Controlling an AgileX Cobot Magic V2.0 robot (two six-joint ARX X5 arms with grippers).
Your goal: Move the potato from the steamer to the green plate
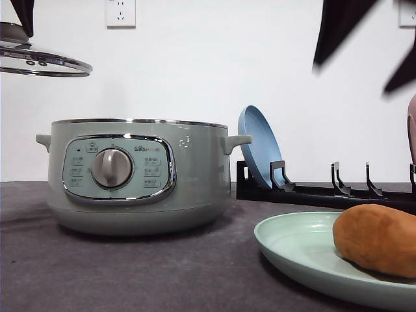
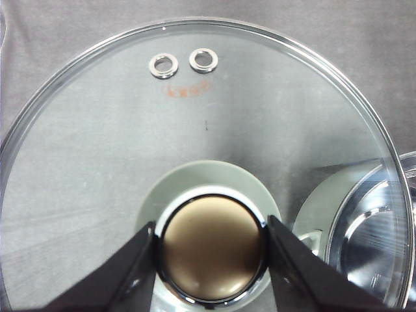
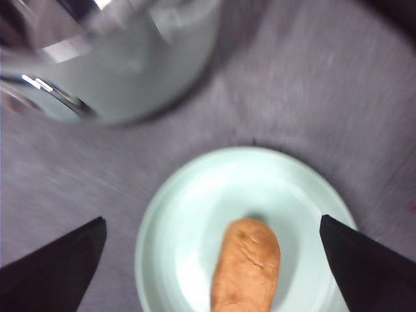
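Already the potato [image 3: 246,266] was seen lying on the green plate [image 3: 188,221], on the cloth-covered table [image 1: 97,273] to the right of the steamer [image 1: 133,175] and well apart from it. Directly beneath the right gripper [image 3: 211,273] it lay, its long axis running crosswise to the gap between the wide-spread jaws, which touched nothing; the right arm was judged much the nearer to it. The lid [image 2: 195,143] was held aloft by the left gripper [image 2: 211,250], whose fingers were clamped on the knob [image 2: 211,250], above and to the left of the uncovered steamer. What remained inside the steamer could not be told. A blue plate [image 1: 260,153] was propped in the rack [image 1: 325,192] behind. The transfer was judged complete, with only the lid's return perhaps outstanding.
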